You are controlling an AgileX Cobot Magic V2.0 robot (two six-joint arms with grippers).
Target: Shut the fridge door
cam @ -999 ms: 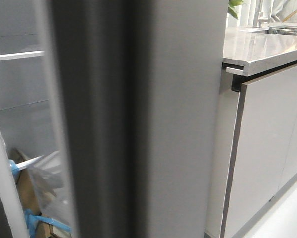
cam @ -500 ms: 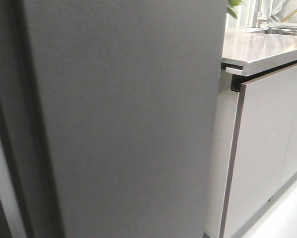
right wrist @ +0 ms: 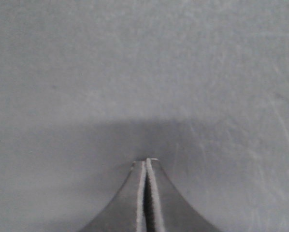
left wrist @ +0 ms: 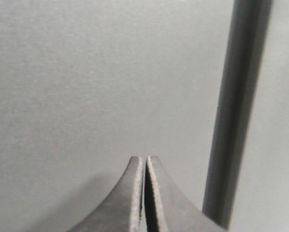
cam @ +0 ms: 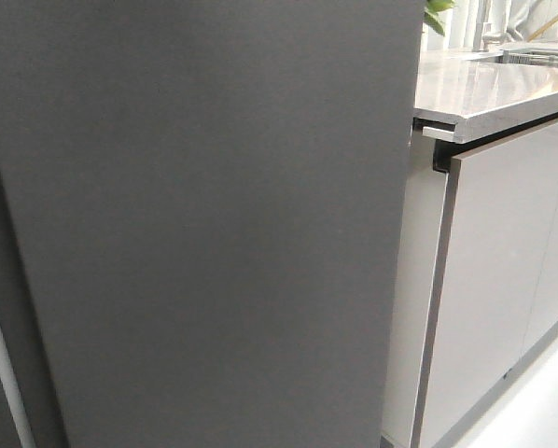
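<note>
Fridge door (cam: 204, 224): matte dark grey slab filling the left and centre of the front view, from the top edge to the bottom edge; its right edge runs nearly upright, just beside the white side panel of the counter unit
Door, far left of front view: a darker grey band and a thin pale strip (cam: 1, 373) run down the lower left corner; whether the door is fully shut cannot be told
Left claw (left wrist: 145, 158): both fingers nearly closed, a narrow dark slit between the pads, nothing held; the tips sit at the bottom centre of the left wrist view, close against a plain grey surface; contact cannot be confirmed
Dark groove (left wrist: 236, 111): upright shadowed seam at the right of the left wrist view, with a lighter grey panel beyond it
Right claw (right wrist: 147, 160): fingers together, only a hairline slit between the pale pads, nothing held; the tips sit at the bottom centre of the right wrist view, facing a plain grey surface with faint scratches, a soft shadow around the tips
Countertop (cam: 484, 89): pale glossy slab at the upper right of the front view
Cabinet doors (cam: 503, 280): glossy light grey, at the right below the countertop
Plant (cam: 435, 13): green leaves at the top edge, just right of the door
</note>
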